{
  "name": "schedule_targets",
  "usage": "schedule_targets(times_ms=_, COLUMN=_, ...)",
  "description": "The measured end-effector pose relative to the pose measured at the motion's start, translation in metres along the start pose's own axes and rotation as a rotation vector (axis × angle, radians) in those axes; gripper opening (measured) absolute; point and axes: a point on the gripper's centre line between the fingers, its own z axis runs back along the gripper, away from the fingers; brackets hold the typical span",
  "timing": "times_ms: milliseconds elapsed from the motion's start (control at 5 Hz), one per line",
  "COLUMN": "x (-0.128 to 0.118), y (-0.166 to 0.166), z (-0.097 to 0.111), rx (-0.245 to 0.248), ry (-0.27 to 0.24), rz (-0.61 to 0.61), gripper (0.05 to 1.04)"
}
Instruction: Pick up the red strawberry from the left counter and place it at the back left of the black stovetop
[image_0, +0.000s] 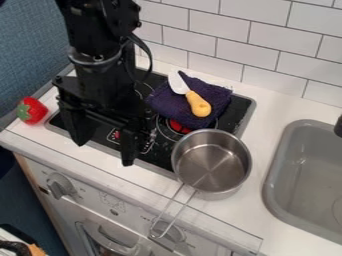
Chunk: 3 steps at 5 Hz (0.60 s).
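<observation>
Pot (212, 164) stands near the spread, empty gripper (104, 154), knife (197, 103) on cloth (167, 102) atop the stove (159, 159), strawberry (32, 111) beside it.

A steel saucepan (212, 165) stands upright right of center, its wire handle pointing lower left. Above it, a yellow-handled toy knife (198, 104) lies on a crumpled purple cloth (169, 104). A red strawberry (37, 111) lies far left.

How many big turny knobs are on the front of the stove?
2 that I see: one knob near the left end of the white front panel, and another knob farther right, behind the handle of the metal pot. More may be hidden.
</observation>
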Motion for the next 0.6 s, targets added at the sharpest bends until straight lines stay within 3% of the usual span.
schedule_targets(times_ms=200, x=-0.001, y=0.001, z=-0.002, rx=0.003, ry=0.014, rz=-0.016, gripper=1.001)
schedule_targets(times_ms=400, x=0.002, y=0.028, z=-0.009, rx=0.043, ry=0.069, rz=-0.101, gripper=1.001)
schedule_targets(times_ms=600, x=0.015, y=0.060, z=-0.018, rx=0.061, ry=0.120, rz=-0.304, gripper=1.001)
